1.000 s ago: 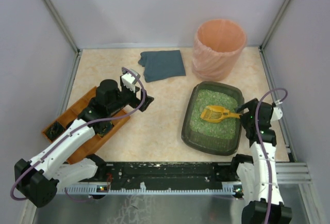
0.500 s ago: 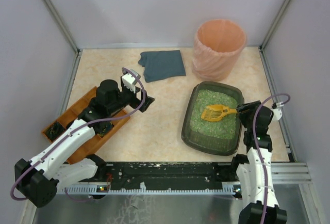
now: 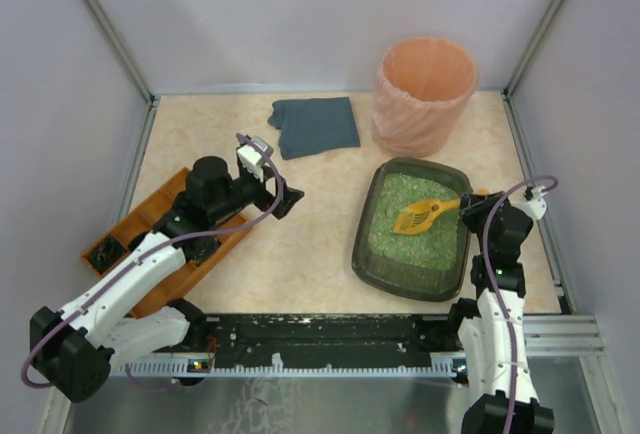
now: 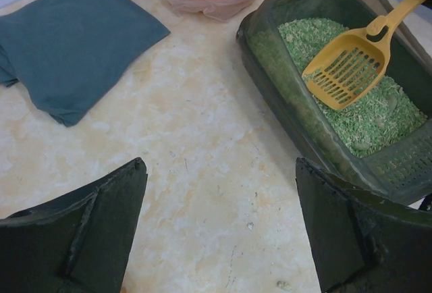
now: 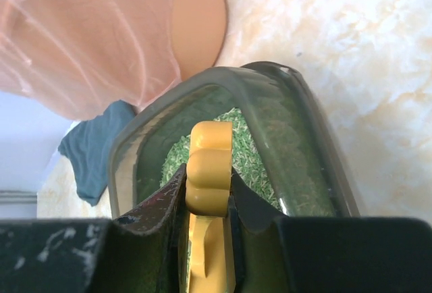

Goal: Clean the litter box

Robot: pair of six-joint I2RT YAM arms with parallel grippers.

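Note:
The litter box [image 3: 362, 244], a dark grey-green tray holding green litter, lies at the right of the table and also shows in the left wrist view [image 4: 270, 70] and right wrist view [image 5: 304, 144]. A yellow slotted scoop [image 3: 418, 216] rests with its head on the litter [image 4: 344, 73]. My right gripper [image 3: 472, 206] is shut on the scoop's handle [image 5: 209, 171] at the box's right rim. My left gripper [image 3: 283, 197] hangs open over bare table left of the box, nothing between its fingers [image 4: 88, 232].
A tall peach-coloured round bin [image 3: 424, 92] stands behind the box. A folded dark blue cloth [image 3: 314, 126] lies at the back centre. An orange-brown wooden tray [image 3: 135, 222] sits at the left under my left arm.
My right gripper has closed on the scoop's handle and tilted the scoop, handle end up. My left gripper has opened a little wider and barely shifted.

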